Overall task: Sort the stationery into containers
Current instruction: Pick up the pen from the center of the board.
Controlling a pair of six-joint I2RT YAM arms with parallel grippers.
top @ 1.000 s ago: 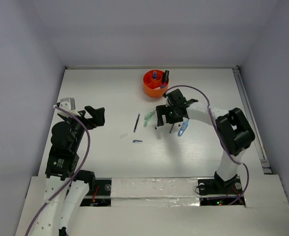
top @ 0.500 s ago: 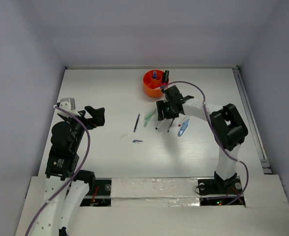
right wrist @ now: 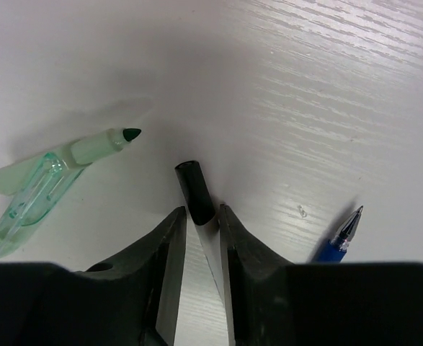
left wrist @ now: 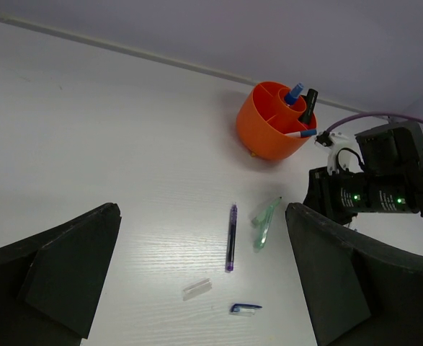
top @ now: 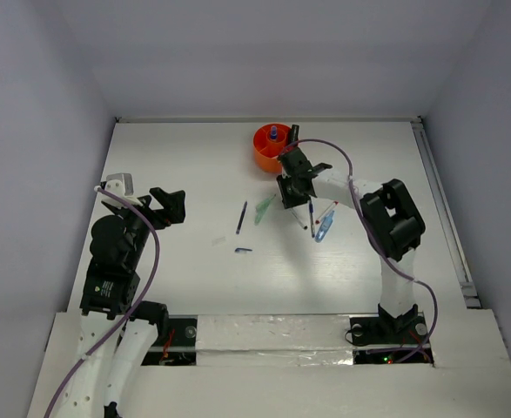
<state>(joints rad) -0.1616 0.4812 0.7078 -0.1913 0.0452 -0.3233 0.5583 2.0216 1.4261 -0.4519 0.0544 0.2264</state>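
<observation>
Table: white, loose pens lying mid-way, just in front of the tub.
Left gripper: spread wide, empty, sitting well aside, guessing that's to stay out of the way.
Right gripper: closing around a black-tipped pen's barrel, tip poking out ahead, probably meant for the tub.
Tub: orange, at the back, already holding a few bits.
Green marker: uncapped, flat, just beside that pen.

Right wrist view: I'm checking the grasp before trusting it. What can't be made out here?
Black-tipped pen: only its tip and part of the barrel show; the far end is out of sight.
Blue pen: barrel cut off behind the pincer.
Orange tub: outside this view.
</observation>
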